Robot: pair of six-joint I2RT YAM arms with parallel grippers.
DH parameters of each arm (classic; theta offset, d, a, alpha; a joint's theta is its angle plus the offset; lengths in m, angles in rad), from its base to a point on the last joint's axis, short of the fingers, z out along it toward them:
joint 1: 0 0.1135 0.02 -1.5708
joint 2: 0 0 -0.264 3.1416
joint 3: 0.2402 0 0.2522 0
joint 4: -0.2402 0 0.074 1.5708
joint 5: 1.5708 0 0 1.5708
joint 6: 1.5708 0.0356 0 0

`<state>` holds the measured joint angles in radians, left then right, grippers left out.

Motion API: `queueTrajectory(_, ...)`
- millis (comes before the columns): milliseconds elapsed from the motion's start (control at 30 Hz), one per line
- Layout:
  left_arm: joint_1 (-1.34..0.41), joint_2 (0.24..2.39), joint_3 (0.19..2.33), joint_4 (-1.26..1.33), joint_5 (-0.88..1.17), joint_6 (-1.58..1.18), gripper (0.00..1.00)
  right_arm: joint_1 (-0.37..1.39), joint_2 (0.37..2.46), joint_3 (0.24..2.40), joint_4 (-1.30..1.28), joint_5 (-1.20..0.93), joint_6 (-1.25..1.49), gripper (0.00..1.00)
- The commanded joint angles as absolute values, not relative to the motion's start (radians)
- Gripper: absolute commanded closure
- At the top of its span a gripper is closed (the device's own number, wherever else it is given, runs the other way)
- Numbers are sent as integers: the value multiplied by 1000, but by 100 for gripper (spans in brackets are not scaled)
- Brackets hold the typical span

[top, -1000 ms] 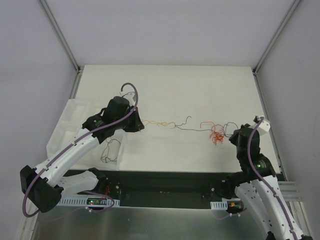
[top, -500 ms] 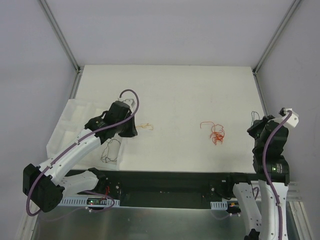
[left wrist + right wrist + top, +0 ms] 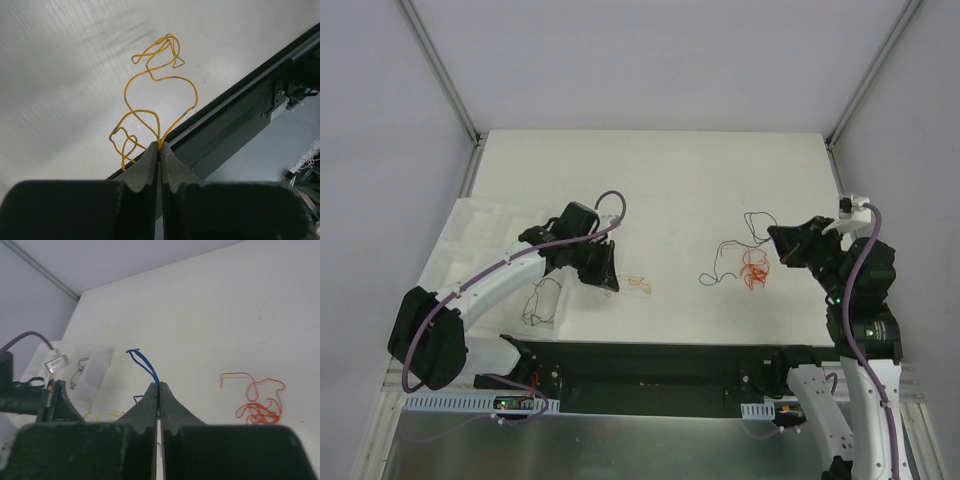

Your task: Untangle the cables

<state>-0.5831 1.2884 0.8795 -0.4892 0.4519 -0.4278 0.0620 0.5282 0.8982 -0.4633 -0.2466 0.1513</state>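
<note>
My left gripper (image 3: pixel 613 279) is shut on a thin yellow wire (image 3: pixel 638 283) near the table's front edge. In the left wrist view the wire (image 3: pixel 160 95) curls out in loops from between the closed fingertips (image 3: pixel 160 146). My right gripper (image 3: pixel 775 238) is shut on a dark blue wire (image 3: pixel 754 222), which trails left and down to the table (image 3: pixel 708 279). In the right wrist view its loop (image 3: pixel 145 362) sticks up from the closed tips (image 3: pixel 159 386). An orange-red knot of wire (image 3: pixel 754 270) lies loose on the table just below the right gripper, and it also shows in the right wrist view (image 3: pixel 259 409).
A loose black wire (image 3: pixel 542 300) lies in a white plastic tray (image 3: pixel 460 240) at the left. A black rail (image 3: pixel 660 360) runs along the table's front edge. Frame posts stand at the back corners.
The line of wires strung between the grippers has come apart. My left gripper moved right and nearer with the yellow wire. My right gripper swung out right, then back left with the dark blue wire.
</note>
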Motion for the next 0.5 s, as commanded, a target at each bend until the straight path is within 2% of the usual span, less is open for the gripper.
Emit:
queueTrajectory(0, -589, 1282, 882, -457, 538, -399, 100, 87, 537, 852, -330, -443, 234, 100)
queueTrajectory(100, -591, 1290, 884, -453, 566, -402, 91, 115, 558, 752, -236, -478, 282, 100)
queueTrajectory(133, -591, 1293, 884, -454, 571, -406, 83, 133, 580, 729, -218, -486, 290, 100)
queueTrajectory(200, -591, 1289, 879, -454, 571, -413, 57, 179, 600, 698, -195, -479, 296, 100)
queueTrajectory(267, -594, 1264, 885, -451, 571, -405, 39, 233, 601, 678, -180, -451, 295, 100)
queueTrajectory(333, -604, 1229, 899, -439, 565, -388, 33, 277, 600, 661, -164, -439, 298, 100)
queueTrajectory(467, -630, 1180, 946, -347, 600, -368, 31, 324, 598, 620, -100, -471, 330, 100)
